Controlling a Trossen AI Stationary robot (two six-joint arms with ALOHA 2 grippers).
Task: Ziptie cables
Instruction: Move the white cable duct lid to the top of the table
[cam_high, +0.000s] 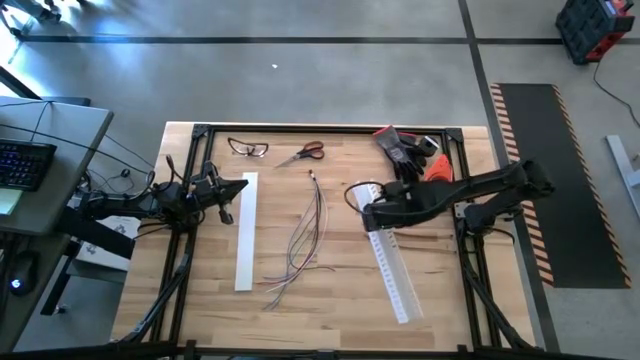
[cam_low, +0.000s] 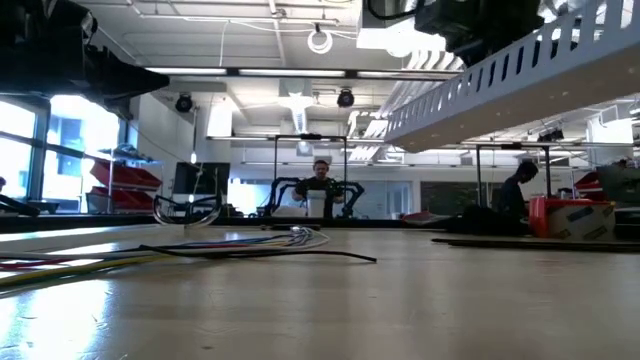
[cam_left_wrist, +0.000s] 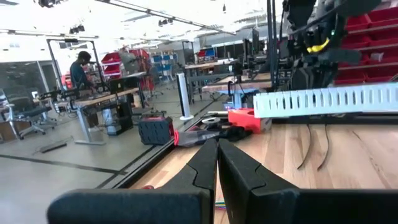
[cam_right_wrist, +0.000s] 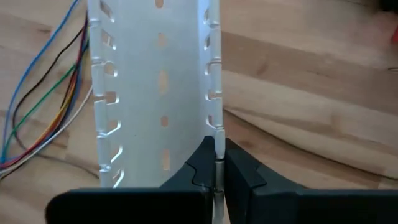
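Note:
The cables (cam_high: 305, 235) lie loose on the wooden table's middle as a bundle of thin coloured wires, which the low view (cam_low: 200, 248) and the right wrist view (cam_right_wrist: 37, 93) also show. To their right, my right gripper (cam_high: 372, 215) is shut on a white slotted channel (cam_high: 393, 270), which hangs above the table (cam_low: 520, 75). My left gripper (cam_high: 240, 187) waits shut at the table's left, clear of everything (cam_left_wrist: 217, 149). My right gripper pinches one slotted side wall of the channel (cam_right_wrist: 214, 127) between its two fingers, at the channel's far end. The fingers come steeply from above and point along the wall. The channel (cam_left_wrist: 329, 99) is lifted clear of the table, roughly level, its open side up.
A flat white strip (cam_high: 245, 232) lies lengthwise beside my left gripper. Along the far edge lie safety glasses (cam_high: 247, 148), red-handled scissors (cam_high: 303, 153) and dark and red gloves (cam_high: 405, 148). People work at benches beyond the table (cam_low: 320, 180).

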